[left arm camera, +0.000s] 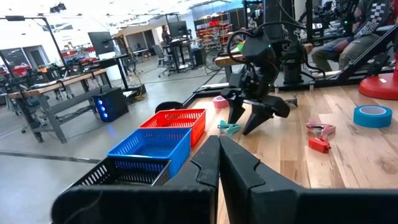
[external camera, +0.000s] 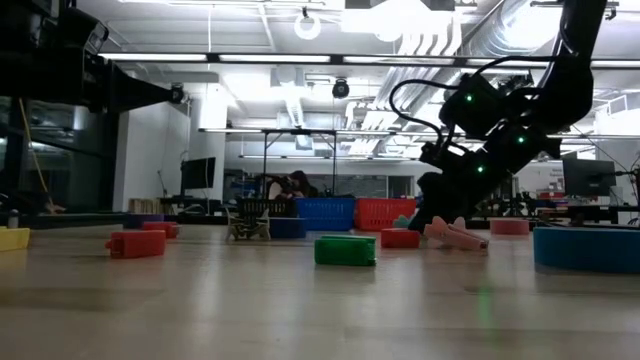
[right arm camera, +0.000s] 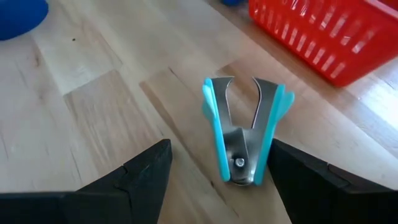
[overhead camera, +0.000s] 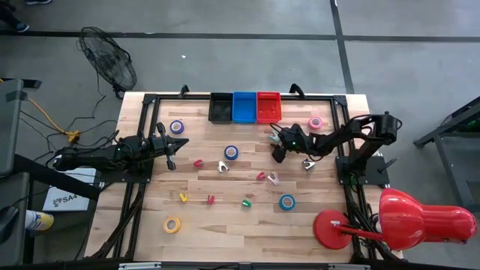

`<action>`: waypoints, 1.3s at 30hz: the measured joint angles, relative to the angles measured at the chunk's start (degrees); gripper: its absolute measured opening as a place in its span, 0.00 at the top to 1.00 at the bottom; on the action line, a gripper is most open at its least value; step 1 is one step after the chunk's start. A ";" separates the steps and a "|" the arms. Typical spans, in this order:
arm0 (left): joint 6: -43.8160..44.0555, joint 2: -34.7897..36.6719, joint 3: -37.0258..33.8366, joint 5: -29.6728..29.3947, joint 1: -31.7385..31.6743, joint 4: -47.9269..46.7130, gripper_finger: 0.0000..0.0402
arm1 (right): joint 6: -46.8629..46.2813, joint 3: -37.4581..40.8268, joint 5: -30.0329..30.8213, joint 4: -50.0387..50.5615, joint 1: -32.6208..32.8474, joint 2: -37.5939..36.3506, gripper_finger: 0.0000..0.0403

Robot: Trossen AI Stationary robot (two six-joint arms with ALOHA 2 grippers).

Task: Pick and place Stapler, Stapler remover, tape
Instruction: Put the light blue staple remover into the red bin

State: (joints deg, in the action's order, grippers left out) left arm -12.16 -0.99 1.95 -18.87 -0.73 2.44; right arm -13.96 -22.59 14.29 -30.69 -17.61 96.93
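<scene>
Right gripper [right arm camera: 217, 180], partly open and empty, straddles my teal-handled metal staple remover [right arm camera: 244, 134]; light, stiff, slippery; I'd pinch its 2 handles.

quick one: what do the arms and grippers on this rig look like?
Both arms are dark, near-black jointed links with black cables looped along them. The right arm carries small green lights near its wrist. The left gripper and right gripper each end in two black, wedge-shaped fingers with flat inner faces. No readable markings or labels show.
</scene>
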 joint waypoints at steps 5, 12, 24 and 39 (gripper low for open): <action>0.00 0.02 -0.01 0.00 0.02 -0.02 0.99 | -0.82 -0.02 1.18 0.85 0.00 0.10 0.44; 0.00 0.02 0.00 0.00 0.00 0.00 0.99 | -1.00 -0.02 1.94 1.43 -0.07 0.19 0.69; 0.00 0.02 0.00 0.00 0.01 -0.02 0.99 | -1.62 -2.39 0.74 6.29 -0.07 -3.42 0.80; 0.00 0.02 0.00 -0.02 0.00 0.00 0.99 | 2.33 -27.25 1.94 40.11 -7.35 -8.02 0.80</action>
State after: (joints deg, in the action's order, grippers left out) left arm -12.16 -0.97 1.95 -18.90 -0.73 2.44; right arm -11.63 -49.84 16.24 9.42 -24.96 88.90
